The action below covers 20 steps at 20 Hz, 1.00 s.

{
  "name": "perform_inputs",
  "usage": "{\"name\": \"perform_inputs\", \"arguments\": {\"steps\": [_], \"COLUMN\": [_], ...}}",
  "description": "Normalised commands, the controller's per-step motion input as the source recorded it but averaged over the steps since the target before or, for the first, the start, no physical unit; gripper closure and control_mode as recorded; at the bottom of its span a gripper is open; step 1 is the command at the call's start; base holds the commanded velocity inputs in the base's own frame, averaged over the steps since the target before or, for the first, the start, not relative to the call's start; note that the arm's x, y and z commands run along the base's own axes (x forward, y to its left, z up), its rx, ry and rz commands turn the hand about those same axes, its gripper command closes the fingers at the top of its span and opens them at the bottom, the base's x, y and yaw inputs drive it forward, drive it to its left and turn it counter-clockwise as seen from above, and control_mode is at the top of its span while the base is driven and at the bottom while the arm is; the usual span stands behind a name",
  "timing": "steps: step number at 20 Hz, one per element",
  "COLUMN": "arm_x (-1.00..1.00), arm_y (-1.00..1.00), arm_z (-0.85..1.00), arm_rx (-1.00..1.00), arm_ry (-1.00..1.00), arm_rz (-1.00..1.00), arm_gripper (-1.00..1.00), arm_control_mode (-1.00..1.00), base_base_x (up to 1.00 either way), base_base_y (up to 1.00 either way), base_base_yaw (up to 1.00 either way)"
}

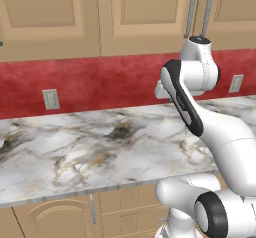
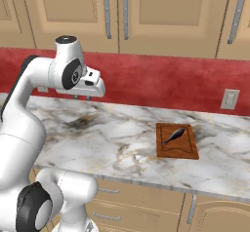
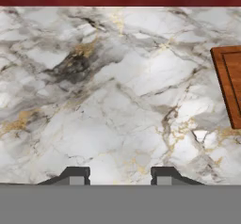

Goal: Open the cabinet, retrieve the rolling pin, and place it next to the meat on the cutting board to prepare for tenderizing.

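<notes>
Two cabinet (image 2: 117, 11) doors shut, so pin not yet accessible. Gripper (image 3: 120, 176) below cabinet, over counter (image 2: 117, 133), jaws apart, empty. Meat (image 2: 175, 135) on cutting board (image 2: 188, 150), right of gripper, awaiting pin.

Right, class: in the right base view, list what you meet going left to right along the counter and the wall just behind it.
Robot arm → gripper, hanging above the counter → cutting board with the meat lying on it → wall socket on the red wall.
</notes>
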Motion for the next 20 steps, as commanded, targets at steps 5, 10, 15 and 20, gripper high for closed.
{"name": "perform_inputs", "arguments": {"steps": [5,10,15,20], "arm_x": [-0.01,-0.08,-0.16,-0.35], "arm_y": [-0.03,-0.01,-0.13,-0.27], "arm_z": [0.00,0.00,0.06,0.39], "arm_rx": [0.00,0.00,0.02,0.06], "arm_ry": [0.00,-0.02,-0.19,-0.30], "arm_rz": [0.00,0.00,-0.01,-0.02], "arm_gripper": [-1.00,-1.00,-1.00,-1.00], "arm_control_mode": [-1.00,-1.00,-1.00,-1.00], "base_base_x": [0.00,0.00,0.00,0.00], "base_base_y": [0.00,0.00,0.00,0.00], "base_base_yaw": [0.00,0.00,0.00,0.00]}}
